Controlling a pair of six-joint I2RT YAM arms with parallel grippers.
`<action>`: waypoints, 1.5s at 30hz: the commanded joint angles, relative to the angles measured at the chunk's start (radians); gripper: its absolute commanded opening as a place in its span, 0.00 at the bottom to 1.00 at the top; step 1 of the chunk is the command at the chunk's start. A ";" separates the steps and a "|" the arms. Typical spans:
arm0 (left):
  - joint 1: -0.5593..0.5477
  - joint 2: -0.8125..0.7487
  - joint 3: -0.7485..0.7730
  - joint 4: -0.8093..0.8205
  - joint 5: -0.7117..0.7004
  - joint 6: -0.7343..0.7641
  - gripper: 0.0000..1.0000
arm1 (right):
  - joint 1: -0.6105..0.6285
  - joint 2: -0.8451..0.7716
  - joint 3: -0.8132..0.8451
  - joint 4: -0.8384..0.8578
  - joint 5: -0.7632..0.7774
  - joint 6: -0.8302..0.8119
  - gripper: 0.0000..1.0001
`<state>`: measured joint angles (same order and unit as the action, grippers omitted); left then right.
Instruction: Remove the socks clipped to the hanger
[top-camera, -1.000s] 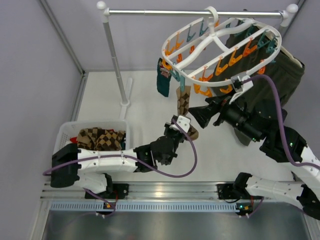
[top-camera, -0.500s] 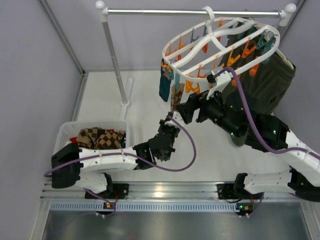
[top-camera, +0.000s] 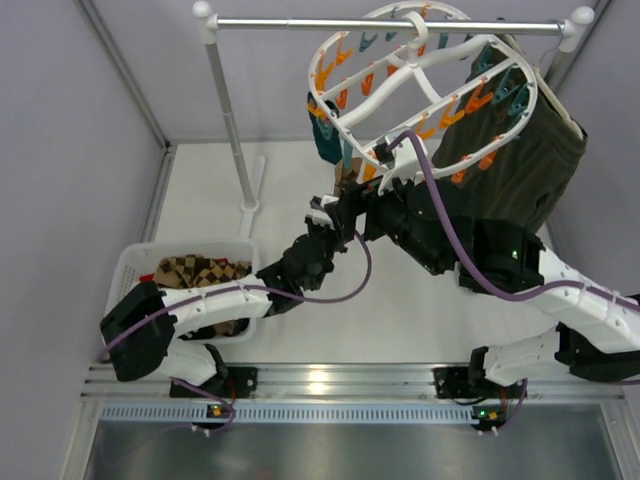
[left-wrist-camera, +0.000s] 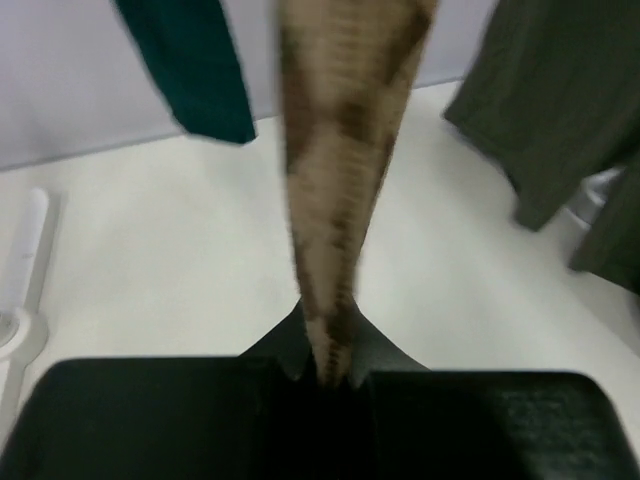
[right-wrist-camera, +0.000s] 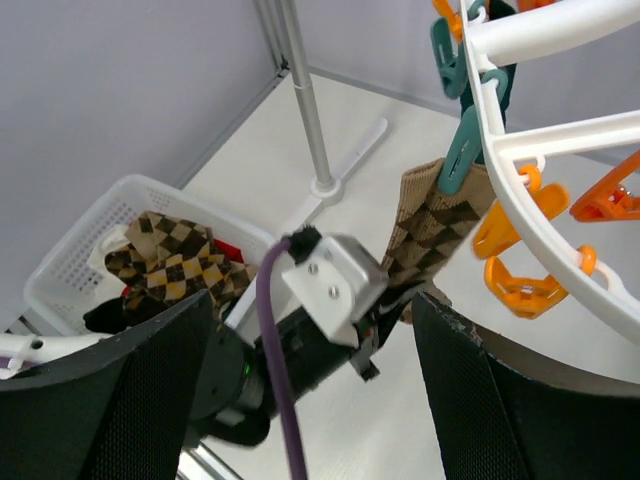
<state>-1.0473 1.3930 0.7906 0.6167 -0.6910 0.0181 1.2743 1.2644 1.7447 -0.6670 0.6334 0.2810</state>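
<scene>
The white oval hanger (top-camera: 425, 75) hangs tilted from the rail, with orange and teal clips. A brown-and-tan argyle sock (right-wrist-camera: 432, 225) hangs from a teal clip (right-wrist-camera: 460, 150) on the hanger's rim (right-wrist-camera: 545, 130). My left gripper (left-wrist-camera: 328, 375) is shut on this argyle sock's (left-wrist-camera: 340, 150) lower end, just under the hanger's left side (top-camera: 335, 208). A dark teal sock (left-wrist-camera: 190, 70) hangs to its left (top-camera: 325, 140). My right gripper (right-wrist-camera: 312, 300) stands open well above the left gripper's head, below the hanger's rim (top-camera: 368, 190), with nothing between its fingers.
A white basket (top-camera: 135, 262) at the left holds argyle socks (top-camera: 195, 272). A large olive-green garment (top-camera: 520, 170) hangs at the right of the hanger. The rail (top-camera: 300, 24) and its upright pole (top-camera: 230, 110) stand at the back left, its base (right-wrist-camera: 330, 185) on the table.
Both arms have moved to the left under the hanger, the left still holding the argyle sock. The hanger has tilted up and swung left. The right jaws have narrowed slightly.
</scene>
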 joint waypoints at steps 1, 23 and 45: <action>0.157 -0.048 -0.002 -0.124 0.111 -0.294 0.00 | 0.014 -0.013 0.041 0.010 0.017 -0.026 0.77; 0.561 -0.519 0.004 -0.511 0.261 -0.549 0.00 | -0.006 -0.057 0.018 0.029 -0.004 -0.051 0.79; -0.011 -0.264 0.114 -0.307 -0.048 -0.236 0.00 | -0.006 -0.108 0.026 0.000 -0.101 -0.048 0.83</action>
<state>-1.0138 1.0977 0.8272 0.2256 -0.6231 -0.2829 1.2713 1.1988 1.7481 -0.6682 0.5598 0.2375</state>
